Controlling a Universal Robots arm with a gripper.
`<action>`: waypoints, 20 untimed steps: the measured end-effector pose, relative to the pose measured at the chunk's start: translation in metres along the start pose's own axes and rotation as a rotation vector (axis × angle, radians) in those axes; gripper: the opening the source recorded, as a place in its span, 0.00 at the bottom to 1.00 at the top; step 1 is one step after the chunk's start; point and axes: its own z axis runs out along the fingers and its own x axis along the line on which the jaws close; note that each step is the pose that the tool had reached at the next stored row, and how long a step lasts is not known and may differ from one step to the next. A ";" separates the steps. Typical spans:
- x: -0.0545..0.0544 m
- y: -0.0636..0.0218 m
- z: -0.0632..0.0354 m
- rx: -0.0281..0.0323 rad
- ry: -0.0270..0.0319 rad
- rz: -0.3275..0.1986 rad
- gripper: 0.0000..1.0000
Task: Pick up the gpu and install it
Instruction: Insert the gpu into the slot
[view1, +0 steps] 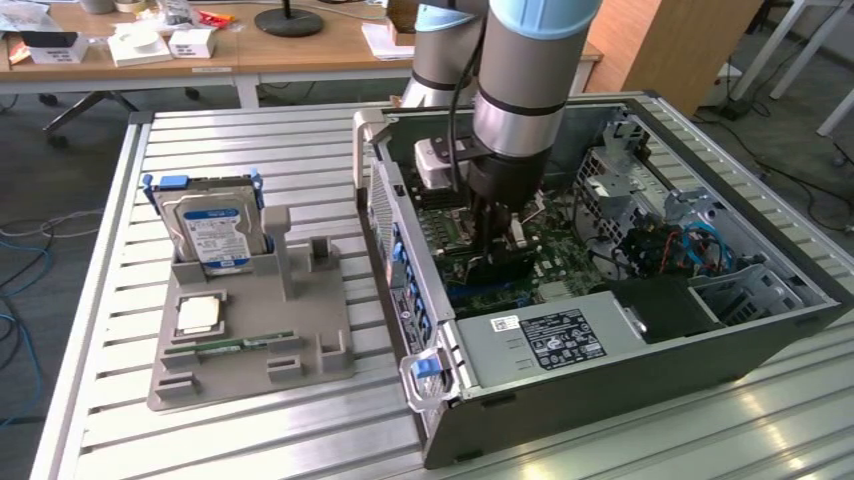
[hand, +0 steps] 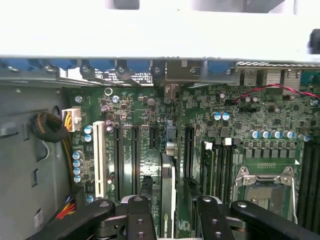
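Install step underway: jaws of the gripper (hand: 167, 210) are open around the edge-on gpu, hovering inside the case (view1: 641, 370) over the motherboard (hand: 145, 130). Next move, I'd judge: lifting the open gripper away, leaving the card in its slot (hand: 152, 137).

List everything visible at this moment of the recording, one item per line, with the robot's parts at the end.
computer case: one, dark grey, side open, lying on the slatted table, on the exterior view's right.
motherboard: one, green, inside the case.
gpu: one, thin card seen edge-on, upright between the gripper fingers in its expansion slot.
power supply: one, silver with a black label, at the case's near end.
hard drive: one, silver with a blue label, upright in the grey holder.
parts holder: one, grey, on the exterior view's left of the case.
memory stick: one, green, lying in the holder.
table: one, pale metal slats.
arm: one, silver and blue, reaching down into the case.
gripper: one, black, open around the gpu.
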 end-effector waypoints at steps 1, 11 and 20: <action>0.000 -0.0002 -0.0025 0.0000 0.0000 0.000 0.39; -0.001 -0.0019 -0.0278 -0.0001 0.0001 0.000 0.39; -0.003 -0.0031 -0.0445 0.0001 0.0000 0.002 0.39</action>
